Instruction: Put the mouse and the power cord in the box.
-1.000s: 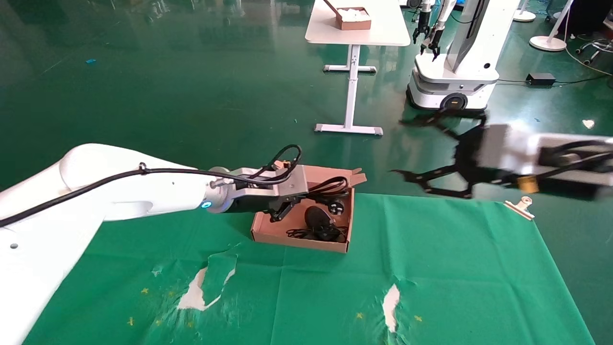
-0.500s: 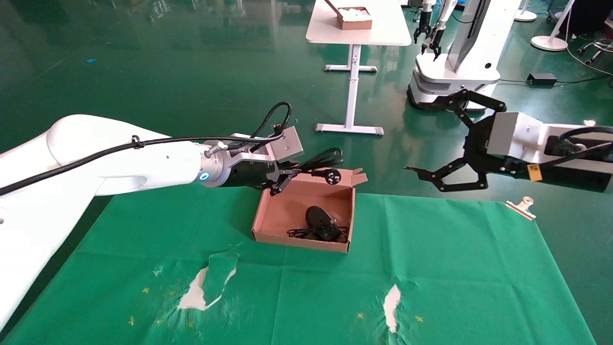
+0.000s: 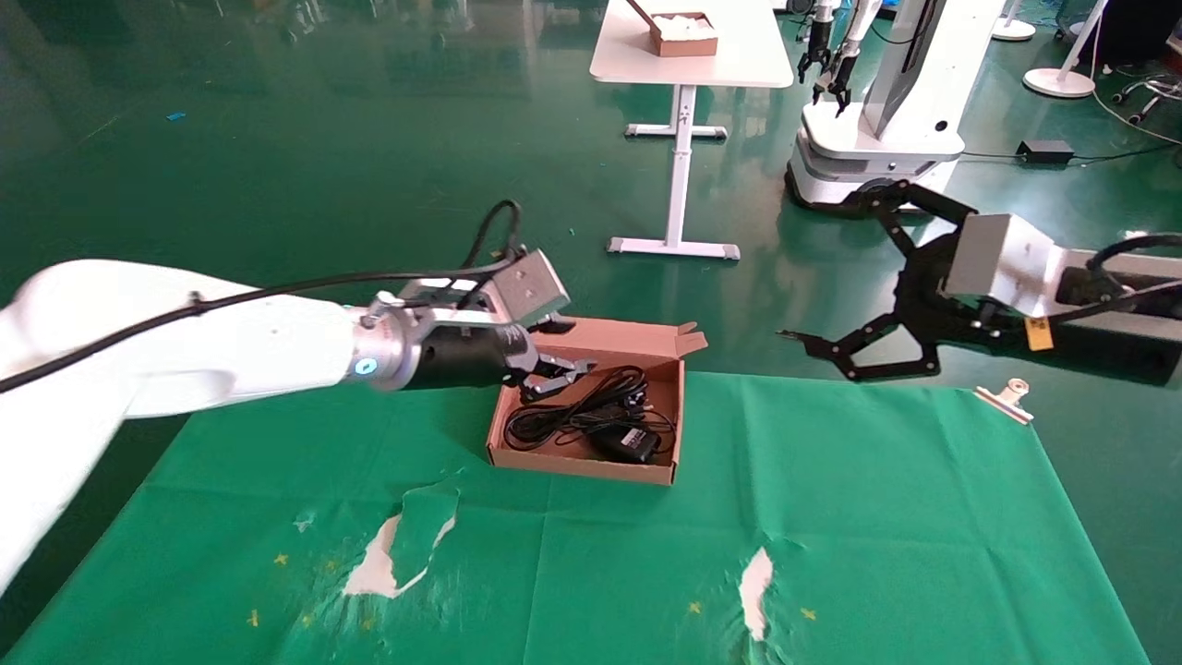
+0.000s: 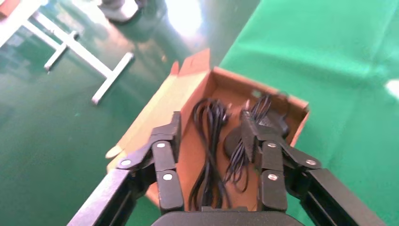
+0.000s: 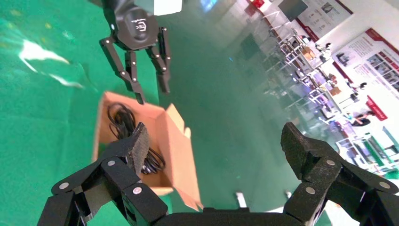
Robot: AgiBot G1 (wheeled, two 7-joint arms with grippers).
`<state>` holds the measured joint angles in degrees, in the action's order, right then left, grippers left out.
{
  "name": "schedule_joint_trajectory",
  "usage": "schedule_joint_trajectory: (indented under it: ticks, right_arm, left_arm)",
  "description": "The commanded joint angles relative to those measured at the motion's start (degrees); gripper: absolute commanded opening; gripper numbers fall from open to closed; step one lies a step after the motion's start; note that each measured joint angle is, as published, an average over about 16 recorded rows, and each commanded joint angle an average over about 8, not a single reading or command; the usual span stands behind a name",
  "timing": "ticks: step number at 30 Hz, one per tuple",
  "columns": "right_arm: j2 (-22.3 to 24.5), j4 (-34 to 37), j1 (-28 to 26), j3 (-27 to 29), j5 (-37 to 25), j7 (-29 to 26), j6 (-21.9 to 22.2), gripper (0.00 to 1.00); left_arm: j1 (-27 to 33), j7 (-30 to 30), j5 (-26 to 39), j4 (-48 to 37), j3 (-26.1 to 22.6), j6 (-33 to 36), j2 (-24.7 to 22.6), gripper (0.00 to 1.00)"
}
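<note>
Bright, even overhead light in the head view; glossy green floor carried pale sheen streaks beyond the box, and the white table mirrored faintly in it. Soft shadow fell inside the box under the left gripper. Left wrist view looked soft throughout, with a blown-out glare patch on the floor past the box's lid flap. Right wrist view had white tears in the green cloth beside the box; background posters were hazy.

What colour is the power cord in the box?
Black; the power cord shows best in the left wrist view.
</note>
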<state>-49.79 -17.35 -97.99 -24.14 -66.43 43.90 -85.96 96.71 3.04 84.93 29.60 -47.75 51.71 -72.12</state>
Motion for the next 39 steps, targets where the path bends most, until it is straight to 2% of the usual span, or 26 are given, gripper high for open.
schedule_joint_trajectory:
  ticks: [1,39]
  right_arm:
    - [0.6,-2.2,1.4,0.3,0.9,-2.1,0.0,1.00]
    - [11.4,-43.3,28.1,6.3,18.9,-42.1,0.2,1.00]
  left_arm:
    - [-1.4,0.3,-1.7,1.7,1.2,1.3,1.4,1.00]
    - [-27.6,6.1,-33.8,34.6,24.9,26.7,29.2,1.00]
